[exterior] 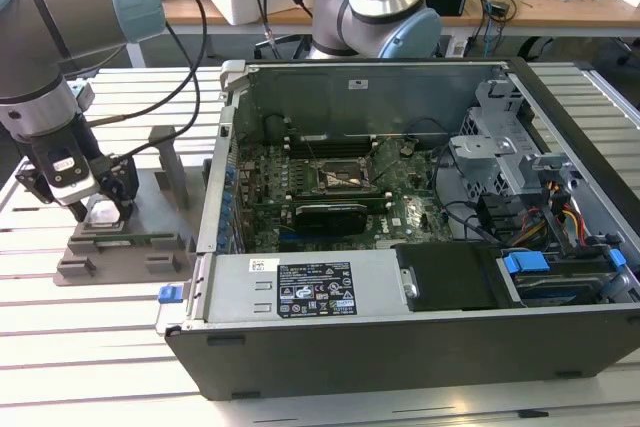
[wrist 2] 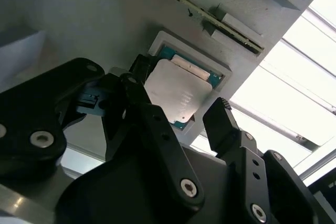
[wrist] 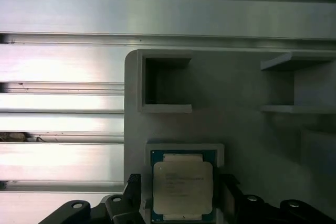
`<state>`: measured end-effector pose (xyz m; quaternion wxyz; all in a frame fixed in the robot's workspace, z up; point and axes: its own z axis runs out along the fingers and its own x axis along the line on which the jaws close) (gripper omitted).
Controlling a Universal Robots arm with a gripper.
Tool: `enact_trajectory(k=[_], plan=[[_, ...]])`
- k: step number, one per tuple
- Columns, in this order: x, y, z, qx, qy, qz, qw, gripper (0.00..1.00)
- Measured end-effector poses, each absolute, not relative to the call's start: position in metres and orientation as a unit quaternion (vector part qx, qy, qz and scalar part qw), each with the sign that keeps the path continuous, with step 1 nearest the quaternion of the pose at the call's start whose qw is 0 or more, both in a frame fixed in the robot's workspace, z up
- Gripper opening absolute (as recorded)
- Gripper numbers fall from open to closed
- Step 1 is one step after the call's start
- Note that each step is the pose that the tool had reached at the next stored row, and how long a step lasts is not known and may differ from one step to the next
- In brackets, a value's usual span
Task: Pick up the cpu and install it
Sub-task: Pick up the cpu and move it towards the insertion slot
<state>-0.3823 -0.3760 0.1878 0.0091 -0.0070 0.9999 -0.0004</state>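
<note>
While the gripper (exterior: pixel 100 215) hangs over the grey holder (exterior: pixel 125 259) on the slatted surface (exterior: pixel 80 332), its jaws stand spread either side of the cpu (wrist: pixel 182 184) — seated flat in the holder's pocket.

A robot arm of grey metal tube sections (exterior: pixel 50 17) is recorded in the exterior view, with rounded pale blue caps (exterior: pixel 137 0) fitted at its joints. A thin black cable (exterior: pixel 205 42) is seen looping off the wrist section. The matte black, angular metal pincer (exterior: pixel 95 209) bears a pale patch (exterior: pixel 62 164) on its body. In the second wrist view, the pincer (wrist 2: pixel 178 95) is noted as built from flat black links with rounded ends (wrist 2: pixel 31 124), fastened by silver round-headed screws (wrist 2: pixel 42 139). Similar rounded black link ends (wrist: pixel 79 207) are observed in the first wrist view.
</note>
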Motion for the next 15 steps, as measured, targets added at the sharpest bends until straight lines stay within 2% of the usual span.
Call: enact_trajectory(k=[3, 5, 15], plan=[[-0.3829, -0.376, 0.1878, -0.007, 1.0, 0.0, 0.009, 0.67], [-0.3832, -0.376, 0.1879, -0.007, 1.0, 0.0, 0.009, 0.55], [-0.3842, -0.376, 0.1878, -0.007, 1.0, 0.0, 0.01, 0.55]])
